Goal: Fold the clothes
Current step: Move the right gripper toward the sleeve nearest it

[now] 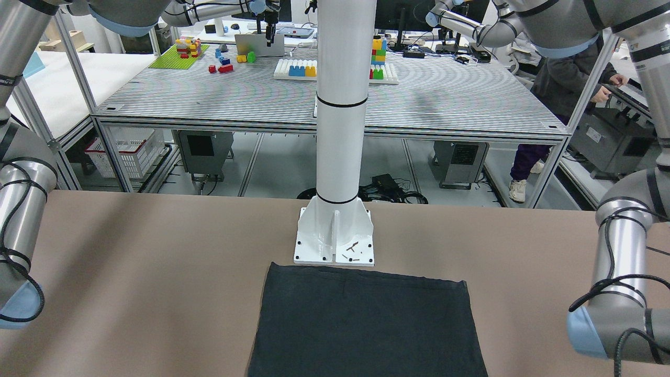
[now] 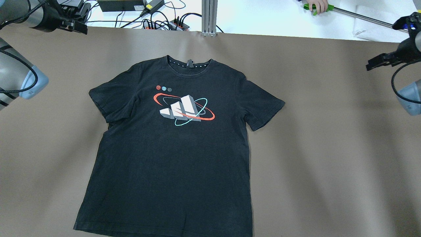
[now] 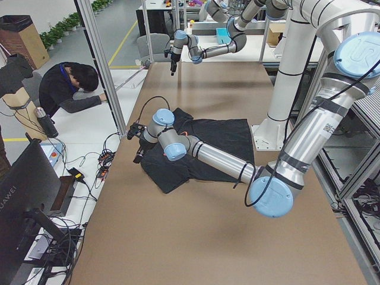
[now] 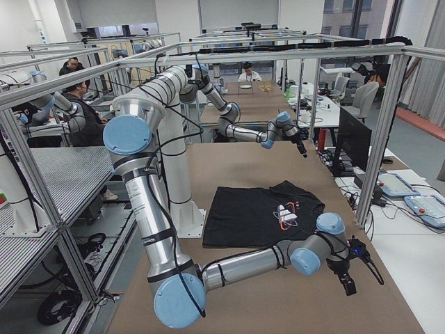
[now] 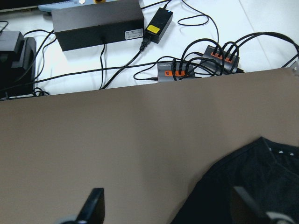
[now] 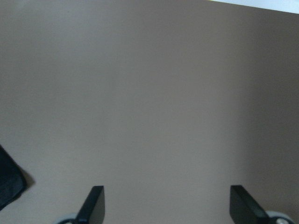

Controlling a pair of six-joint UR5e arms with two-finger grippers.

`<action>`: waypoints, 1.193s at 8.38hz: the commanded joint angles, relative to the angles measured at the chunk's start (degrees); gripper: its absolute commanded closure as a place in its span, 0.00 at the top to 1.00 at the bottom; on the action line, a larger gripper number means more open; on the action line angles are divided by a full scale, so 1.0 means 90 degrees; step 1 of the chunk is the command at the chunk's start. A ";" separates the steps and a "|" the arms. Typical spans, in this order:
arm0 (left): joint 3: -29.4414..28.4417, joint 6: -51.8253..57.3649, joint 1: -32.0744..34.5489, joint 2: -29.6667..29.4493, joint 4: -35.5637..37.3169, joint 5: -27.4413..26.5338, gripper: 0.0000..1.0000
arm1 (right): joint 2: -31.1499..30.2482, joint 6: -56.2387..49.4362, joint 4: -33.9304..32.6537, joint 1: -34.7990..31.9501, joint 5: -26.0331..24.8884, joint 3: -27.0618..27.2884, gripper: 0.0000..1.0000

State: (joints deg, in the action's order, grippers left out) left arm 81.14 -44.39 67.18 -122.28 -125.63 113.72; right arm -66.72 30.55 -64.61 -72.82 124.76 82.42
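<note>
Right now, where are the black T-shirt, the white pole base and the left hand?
black T-shirt (image 2: pixel 171 164), overhead view, lower front panel.
white pole base (image 1: pixel 335 236), front-facing view, central rib.
left hand (image 5: pixel 169 205), left wrist view, midway between fingertips.

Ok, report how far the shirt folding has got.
Done: the black short-sleeved fabric T-shirt with a printed front lies spread flat, sleeves out. In hand: nothing; the left gripper and right gripper hang over the brown table, jaws open. Left: every fold.
</note>
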 commanded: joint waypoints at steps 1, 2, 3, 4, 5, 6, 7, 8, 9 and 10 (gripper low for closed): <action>-0.0838 -0.0331 -0.0003 -0.0300 -0.0940 0.0187 0.95 | 0.0089 0.0655 0.0586 0.0511 0.0014 -0.0008 0.94; -0.1083 -0.0389 -0.0003 -0.0436 -0.1060 0.0187 0.95 | 0.0147 0.0909 0.0800 0.0658 0.0005 -0.0095 0.94; -0.1144 -0.0400 -0.0003 -0.0505 -0.1071 0.0178 0.95 | 0.0273 0.1105 0.1101 0.0814 -0.0025 -0.0347 0.94; -0.1144 -0.0400 -0.0003 -0.0506 -0.1061 0.0177 0.95 | 0.0400 0.1301 0.1501 0.0970 -0.0083 -0.0678 0.94; -0.1154 -0.0400 -0.0003 -0.0506 -0.1071 0.0177 0.95 | 0.0527 0.1554 0.1766 0.1194 -0.0335 -0.0885 0.94; -0.1183 -0.0409 -0.0003 -0.0515 -0.1071 0.0177 0.95 | 0.0635 0.1740 0.1817 0.1477 -0.0743 -0.0906 0.94; -0.1183 -0.0409 -0.0003 -0.0515 -0.1071 0.0177 0.95 | 0.0655 0.1761 0.1827 0.1615 -0.0844 -0.0926 0.94; -0.1183 -0.0438 -0.0003 -0.0515 -0.1071 0.0177 0.95 | 0.0655 0.1762 0.1866 0.1742 -0.0865 -0.0926 0.94; -0.1193 -0.0439 -0.0003 -0.0515 -0.1071 0.0177 0.95 | 0.0655 0.1849 0.1915 0.1888 -0.1039 -0.0974 0.94; -0.1193 -0.0439 -0.0003 -0.0525 -0.1071 0.0177 0.95 | 0.0655 0.2043 0.2099 0.1957 -0.1118 -0.1071 0.94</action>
State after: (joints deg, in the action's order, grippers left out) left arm 70.47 -48.27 67.15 -126.92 -135.26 115.31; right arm -60.90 46.72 -47.70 -57.07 116.57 73.92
